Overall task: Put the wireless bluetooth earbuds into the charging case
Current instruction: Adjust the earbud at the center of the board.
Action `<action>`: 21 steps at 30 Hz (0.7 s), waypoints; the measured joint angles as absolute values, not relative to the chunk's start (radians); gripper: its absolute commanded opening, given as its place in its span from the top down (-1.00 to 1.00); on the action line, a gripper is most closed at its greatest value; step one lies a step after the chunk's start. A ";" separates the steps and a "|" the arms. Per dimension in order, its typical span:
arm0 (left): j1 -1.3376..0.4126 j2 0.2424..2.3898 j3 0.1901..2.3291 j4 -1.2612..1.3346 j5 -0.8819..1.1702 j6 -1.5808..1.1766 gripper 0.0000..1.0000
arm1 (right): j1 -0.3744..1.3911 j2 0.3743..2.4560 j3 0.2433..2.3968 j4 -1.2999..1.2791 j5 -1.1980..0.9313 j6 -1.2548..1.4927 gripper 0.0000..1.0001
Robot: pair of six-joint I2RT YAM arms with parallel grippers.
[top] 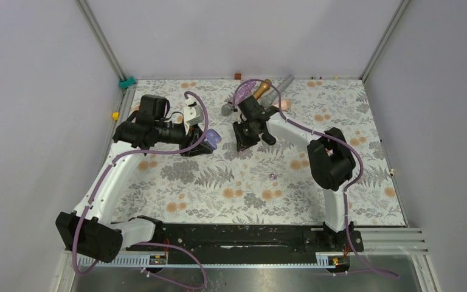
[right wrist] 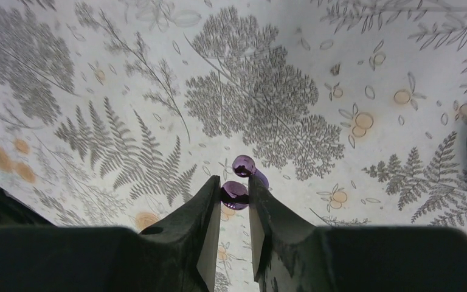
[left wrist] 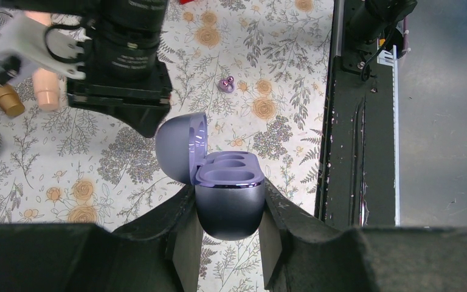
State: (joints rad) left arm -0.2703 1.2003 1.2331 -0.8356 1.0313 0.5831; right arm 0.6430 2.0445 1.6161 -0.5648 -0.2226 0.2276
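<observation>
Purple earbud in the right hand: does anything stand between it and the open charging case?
No separate object does. The purple earbud sits pinched in the right hand; the charging case, gripped by the left hand, has empty wells. Only its raised lid faces the right hand's side.

From above, the loose purple earbud [top: 273, 176] is a speck on the table, and the charging case [top: 213, 140] shows only partly beside the left gripper [top: 199, 146]. The left wrist view cuts off the microphones [left wrist: 0, 97] at its edge. The right gripper [right wrist: 235, 204] covers the lower part of the other purple earbud [right wrist: 234, 193] between its jaws
</observation>
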 measured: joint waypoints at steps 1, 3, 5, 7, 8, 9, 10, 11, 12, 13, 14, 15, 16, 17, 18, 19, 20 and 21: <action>-0.270 1.200 1.233 -0.836 1.032 0.583 1.00 | 0.648 2.029 1.579 -0.540 -0.223 0.214 0.43; -0.270 1.200 1.233 -0.835 1.034 0.583 1.00 | 0.656 2.007 1.500 -0.498 -0.222 0.191 0.42; -0.270 1.200 1.233 -0.836 1.036 0.583 1.00 | 0.664 1.997 1.435 -0.473 -0.223 0.174 0.41; -0.270 1.200 1.233 -0.835 1.037 0.583 1.00 | 0.677 1.993 1.374 -0.453 -0.223 0.158 0.36; -0.270 1.200 1.232 -0.834 1.037 0.583 1.00 | 0.684 1.992 1.352 -0.446 -0.226 0.152 0.32; -0.270 1.200 1.232 -0.831 1.037 0.583 1.00 | 0.688 1.987 1.343 -0.440 -0.228 0.150 0.25; -0.270 1.199 1.229 -0.825 1.038 0.583 1.00 | 0.692 1.975 1.339 -0.431 -0.230 0.145 0.18; -0.270 1.199 1.226 -0.821 1.038 0.582 1.00 | 0.694 1.969 1.338 -0.427 -0.232 0.144 0.11; -0.270 1.199 1.223 -0.815 1.039 0.582 1.00 | 0.696 1.959 1.338 -0.424 -0.238 0.139 0.06; -0.270 1.199 1.221 -0.815 1.039 0.582 1.00 | 0.698 1.951 1.339 -0.422 -0.248 0.135 0.02; -0.270 1.199 1.219 -0.813 1.040 0.582 1.00 | 0.699 1.944 1.340 -0.422 -0.255 0.132 0.00; -0.270 1.199 1.218 -0.813 1.040 0.582 1.00 | 0.700 1.934 1.340 -0.422 -0.260 0.128 -0.01; -0.270 1.199 1.217 -0.813 1.040 0.582 1.00 | 0.700 1.925 1.340 -0.424 -0.268 0.126 -0.01; -0.270 1.199 1.217 -0.813 1.041 0.582 1.00 | 0.700 1.914 1.340 -0.427 -0.277 0.124 -0.01; -0.270 1.199 1.217 -0.813 1.041 0.582 1.00 | 0.700 1.903 1.340 -0.428 -0.283 0.123 0.00; -0.270 1.199 1.217 -0.813 1.042 0.582 1.00 | 0.700 1.893 1.340 -0.429 -0.287 0.122 0.01; -0.270 1.199 1.217 -0.813 1.043 0.582 1.00 | 0.700 1.884 1.340 -0.429 -0.288 0.120 0.02; -0.270 1.199 1.217 -0.813 1.043 0.582 1.00 | 0.700 1.876 1.340 -0.429 -0.289 0.117 0.03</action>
